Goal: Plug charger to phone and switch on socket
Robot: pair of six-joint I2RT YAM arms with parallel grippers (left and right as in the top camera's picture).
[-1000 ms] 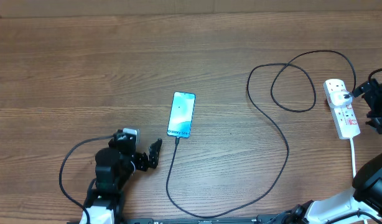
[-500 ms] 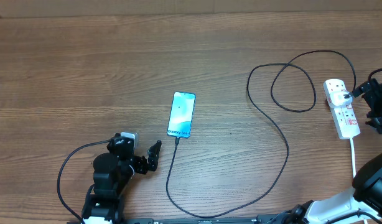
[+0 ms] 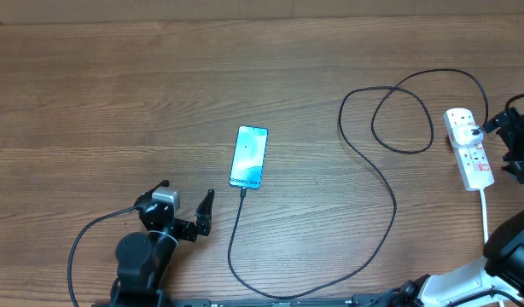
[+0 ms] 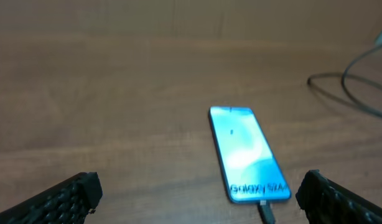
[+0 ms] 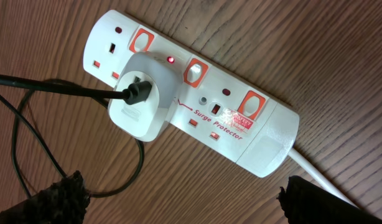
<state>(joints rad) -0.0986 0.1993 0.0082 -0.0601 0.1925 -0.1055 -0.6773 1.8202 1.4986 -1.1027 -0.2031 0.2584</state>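
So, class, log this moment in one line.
charger: in phone | socket: red light on | left hand: open | right hand: open, over socket

The phone (image 3: 249, 158) lay near the middle of the counter (image 3: 117, 85). The charger (image 3: 390, 183) met the phone's near short edge, ran toward the counter's front, swept right and back, looped just left of the socket (image 3: 468, 147), and ended at the plug (image 5: 138, 99) seated on it. The socket lay far right. The left pincer (image 3: 187, 189) sat front-left of the phone, apart; the right pincer (image 3: 508, 147) sat just right of the socket.
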